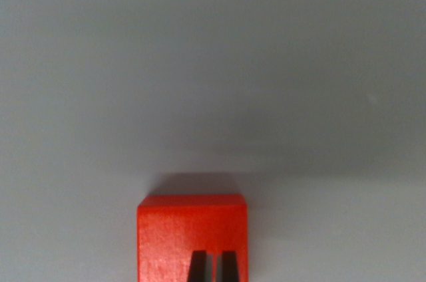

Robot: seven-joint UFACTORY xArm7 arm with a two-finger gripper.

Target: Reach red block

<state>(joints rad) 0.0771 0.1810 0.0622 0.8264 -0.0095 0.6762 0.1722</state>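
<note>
So right at the 6 o'clock edge of the wrist view you can see two dark gripper (213, 267) fingertips (197, 267) poking up into frame. They sit really close together, just a thin sliver of red showing between them, so the gripper looks narrow, basically nearly pinched together. They aren't clamped on anything as far as I can see, they just overlap the top face of the block from the camera's angle. Can't honestly tell whether the tips touch the block or hang a bit above it.

The red block (192, 229) is down at 6 o'clock too, slightly toward 7, and it's cut off by the bottom edge so only its upper part shows. Its far edge runs pretty much level across the frame, and the sides look square to the view. There's a soft dark shadow (196, 183) just past that far edge, toward 12 o'clock.

Everything else, from the middle out to 12, 3 and 9 o'clock, is plain grey table surface (213, 62), a bit lighter near the block and darker further away. One tiny pale speck (373, 99) sits out around 3 o'clock.
</note>
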